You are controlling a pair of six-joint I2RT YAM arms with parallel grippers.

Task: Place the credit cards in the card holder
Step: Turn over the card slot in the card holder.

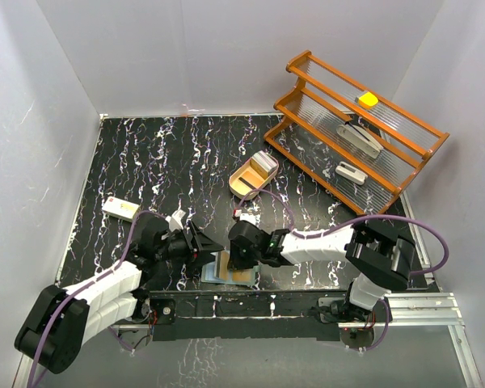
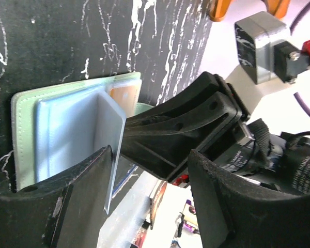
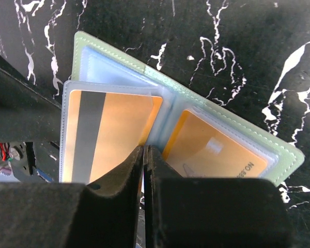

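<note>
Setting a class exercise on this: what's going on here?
A small teal-green bifold card holder lies open on the black marbled table. Two orange-tan plastic cards sit in its clear pockets. The right gripper is shut, tips at the fold; the left gripper is open beside it.

Matt green card holder (image 3: pixel 222 120), glossy clear plastic pockets (image 3: pixel 108 72), smooth orange plastic credit cards (image 3: pixel 119 134)

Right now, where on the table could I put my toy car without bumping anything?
The biggest bare patch of the table is back left, between the walls, the white box and the wooden tray. A smaller one lies front right, between the rack and the right arm. Skip the near middle: the left gripper and right gripper crowd the card holder.
</note>
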